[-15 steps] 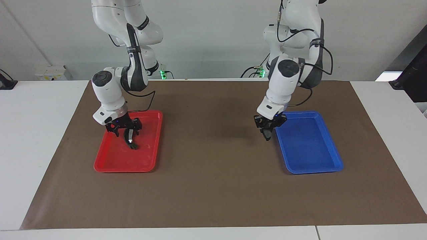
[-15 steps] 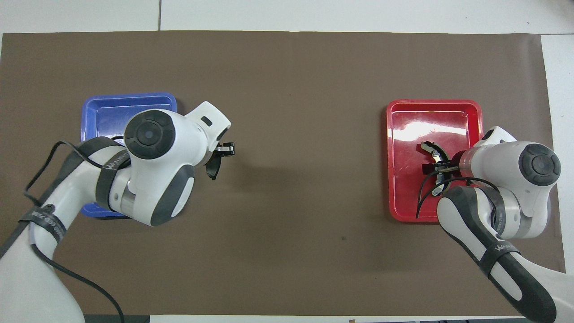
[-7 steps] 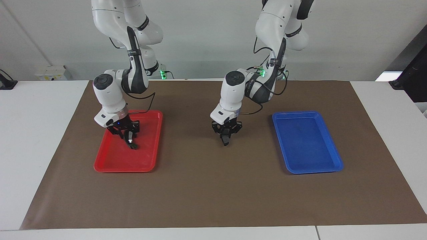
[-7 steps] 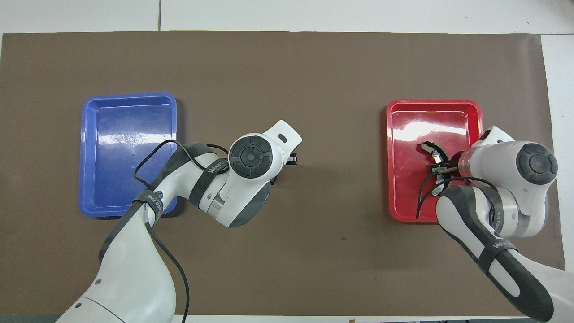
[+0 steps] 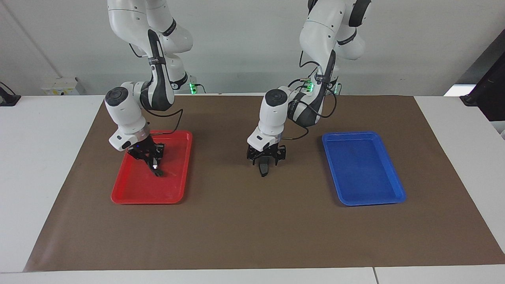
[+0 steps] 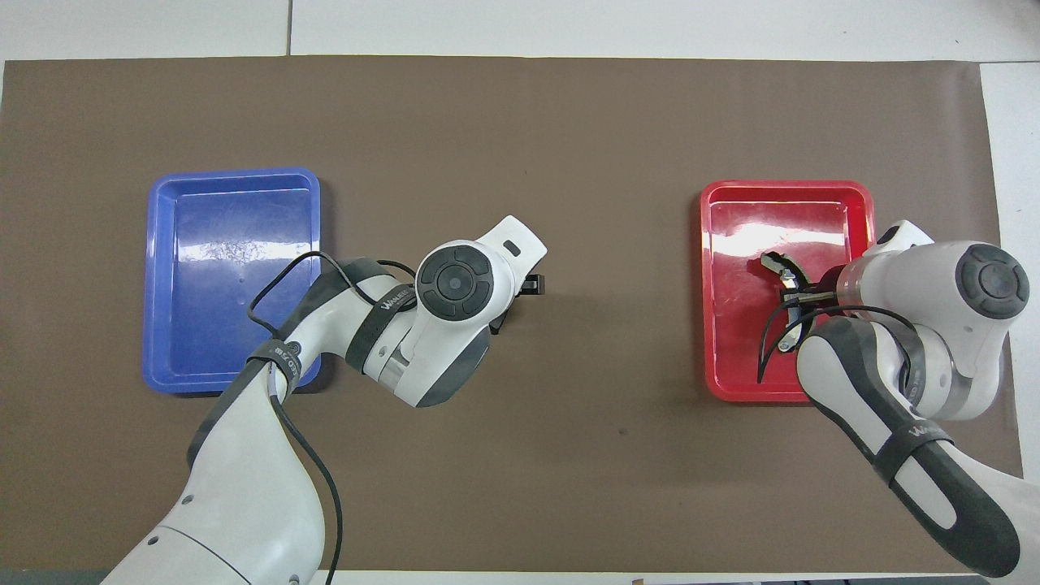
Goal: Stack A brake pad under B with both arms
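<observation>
Our left end effector (image 5: pixel 263 165) appears to release A brake pad (image 5: pixel 263 169) onto the mid-desk mat. Our right end effector (image 5: pixel 153 163) clamps B (image 6: pixel 786 276) in the red tray (image 5: pixel 173 195).

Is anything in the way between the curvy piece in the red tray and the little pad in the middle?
Nothing visible is. Between B, which the right gripper is on in the red tray, and the A brake pad under the left gripper, there is only bare brown mat.

Small white lettering on dark bands of left arm (image 6: pixel 382 307) and right arm (image 6: pixel 918 435); unreadable
</observation>
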`<state>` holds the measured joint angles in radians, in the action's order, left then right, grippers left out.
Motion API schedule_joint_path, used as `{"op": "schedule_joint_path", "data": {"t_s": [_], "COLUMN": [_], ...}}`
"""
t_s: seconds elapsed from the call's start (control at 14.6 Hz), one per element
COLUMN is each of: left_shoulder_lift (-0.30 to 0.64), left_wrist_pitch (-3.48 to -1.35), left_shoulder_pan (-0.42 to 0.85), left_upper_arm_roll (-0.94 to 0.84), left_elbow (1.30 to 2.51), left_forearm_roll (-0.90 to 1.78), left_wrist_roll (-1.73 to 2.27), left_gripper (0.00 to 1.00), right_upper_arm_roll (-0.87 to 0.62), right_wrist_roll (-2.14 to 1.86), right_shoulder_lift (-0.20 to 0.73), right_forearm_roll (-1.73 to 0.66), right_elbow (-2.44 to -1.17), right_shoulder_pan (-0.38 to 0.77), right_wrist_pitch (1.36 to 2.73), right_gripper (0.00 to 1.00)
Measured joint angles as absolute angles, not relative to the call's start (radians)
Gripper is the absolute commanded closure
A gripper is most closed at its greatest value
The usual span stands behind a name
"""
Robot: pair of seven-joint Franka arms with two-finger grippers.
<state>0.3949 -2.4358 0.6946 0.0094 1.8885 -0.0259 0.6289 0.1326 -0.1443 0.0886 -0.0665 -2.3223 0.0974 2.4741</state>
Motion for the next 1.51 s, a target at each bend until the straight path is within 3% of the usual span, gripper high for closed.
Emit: {"op": "schedule_joint_path", "data": {"t_s": [0.34, 0.82, 1.23, 1.51], "left_shoulder_lift": [0.257, 0.042, -0.027, -0.027], "left_wrist_pitch": [-2.235, -2.002, -1.879, -1.759], "left_shoulder_pan": [0.573, 0.263, 0.061, -0.007], "left_upper_arm_roll": [0.023, 0.032, 0.034, 0.035], "left_elbow": [1.892, 1.897, 1.838, 1.754], "left_forearm_roll": [-0.026, -0.027, -0.027, -0.027], "left_wrist_roll": [0.448, 0.165, -0.038, -0.150], "left_gripper": [0.01, 0.01, 0.01, 0.01], "right_upper_arm_roll": [0.130, 0.126, 0.125, 0.126], "right_wrist_roll": [-0.128, 0.381, 0.621, 0.671], "right_shoulder_lift": [0.080, 0.112, 0.286, 0.390], "right_forearm_roll": [-0.077, -0.078, -0.078, -0.078], "right_elbow": [-2.170, -2.098, -1.900, -1.801], "right_shoulder_pan": [0.161, 0.461, 0.650, 0.702], "right_wrist_pitch": [2.295, 2.280, 2.271, 2.272], "right_gripper": [1.00, 1.00, 1.00, 1.00]}}
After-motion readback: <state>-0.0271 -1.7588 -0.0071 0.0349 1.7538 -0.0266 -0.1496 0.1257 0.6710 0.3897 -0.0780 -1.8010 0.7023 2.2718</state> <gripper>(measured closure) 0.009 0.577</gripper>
